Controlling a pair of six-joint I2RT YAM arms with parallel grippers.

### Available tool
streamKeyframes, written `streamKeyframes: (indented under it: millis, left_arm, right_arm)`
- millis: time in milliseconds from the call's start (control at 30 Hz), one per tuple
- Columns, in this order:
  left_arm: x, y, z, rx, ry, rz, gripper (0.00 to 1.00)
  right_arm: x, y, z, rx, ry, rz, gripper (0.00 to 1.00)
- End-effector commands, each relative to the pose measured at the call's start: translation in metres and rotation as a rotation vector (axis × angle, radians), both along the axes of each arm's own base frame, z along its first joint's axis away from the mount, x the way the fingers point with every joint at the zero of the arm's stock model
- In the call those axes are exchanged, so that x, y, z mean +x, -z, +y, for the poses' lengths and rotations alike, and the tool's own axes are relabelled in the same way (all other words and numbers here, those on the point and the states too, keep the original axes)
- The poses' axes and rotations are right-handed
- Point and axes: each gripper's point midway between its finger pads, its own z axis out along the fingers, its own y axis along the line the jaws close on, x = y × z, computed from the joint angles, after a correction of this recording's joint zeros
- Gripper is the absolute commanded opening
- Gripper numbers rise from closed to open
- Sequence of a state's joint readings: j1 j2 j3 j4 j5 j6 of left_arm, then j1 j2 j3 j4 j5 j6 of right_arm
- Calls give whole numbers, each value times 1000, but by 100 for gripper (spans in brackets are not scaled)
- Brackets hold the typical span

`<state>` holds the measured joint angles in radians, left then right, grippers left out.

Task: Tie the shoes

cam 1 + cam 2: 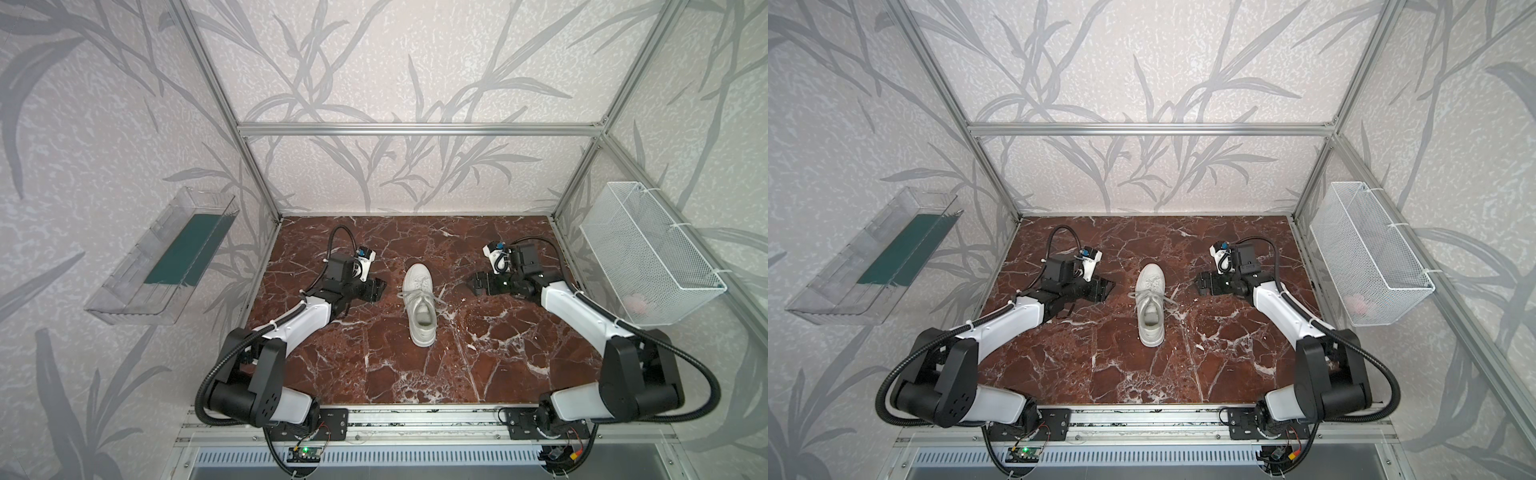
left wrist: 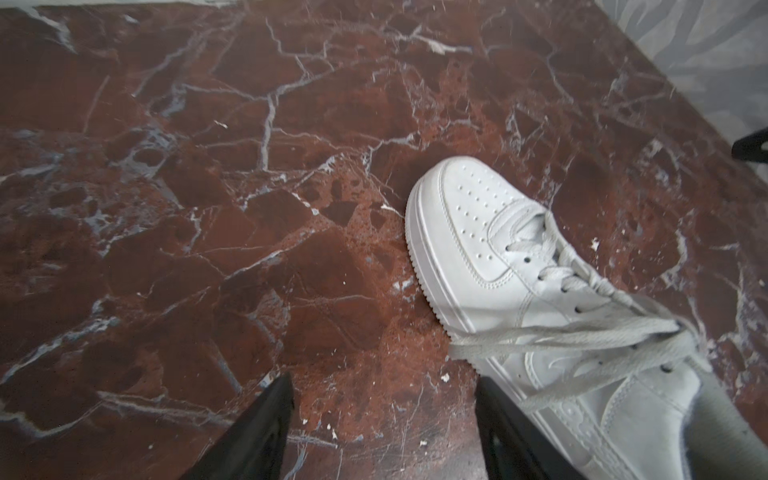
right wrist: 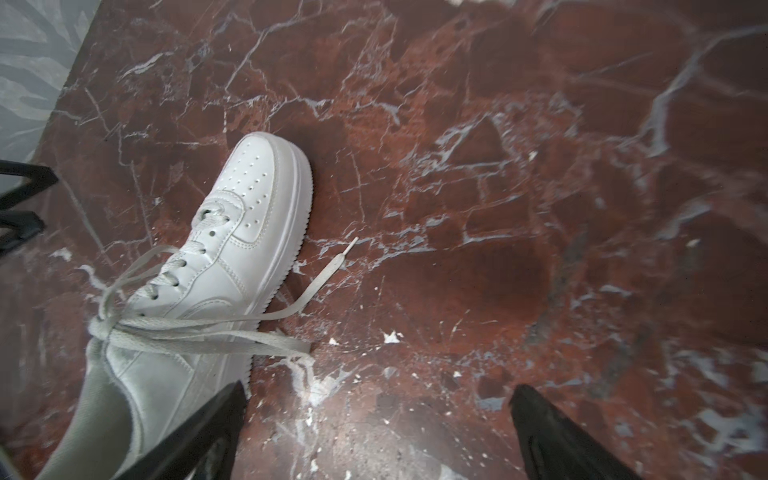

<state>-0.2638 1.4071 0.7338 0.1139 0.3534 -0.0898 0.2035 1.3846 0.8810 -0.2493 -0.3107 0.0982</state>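
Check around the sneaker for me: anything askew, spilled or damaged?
Nothing damaged or tipped. The sneaker stands upright on its sole, laces knotted in a slack bow whose loops droop over both sides; one lace end trails on the table. Small white flecks beside it could be debris or marble pattern.

The left arm [image 1: 299, 320] and right arm [image 1: 569, 301] stretch forward with bent elbows, angled inward. The left end effector [image 1: 376, 289] and right end effector [image 1: 478, 285] face each other, well apart, jaws spread, holding nothing
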Motion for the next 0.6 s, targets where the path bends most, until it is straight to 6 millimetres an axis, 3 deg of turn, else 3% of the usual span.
streamKeyframes:
  millis: [0, 33, 200, 367, 500, 567]
  left_arm:
    - [17, -39, 20, -81, -129, -162, 90]
    - [20, -44, 30, -86, -183, -199, 99]
    - [17, -58, 53, -77, -290, -313, 99]
    - [9, -44, 32, -88, -164, -196, 99]
    - [-4, -29, 1, -182, -9, -75, 99]
    - [-10, -20, -11, -252, 18, -23, 91]
  right_arm:
    - [13, -20, -26, -116, 79, -210, 99]
    - [13, -22, -34, -139, 110, -244, 99]
    - [9, -22, -50, -171, 191, -330, 99]
    - [3, -30, -27, -66, 91, -369, 99]
    - [0, -31, -1, 62, 10, -306, 99]
    - [1, -30, 5, 94, 11, -258, 99]
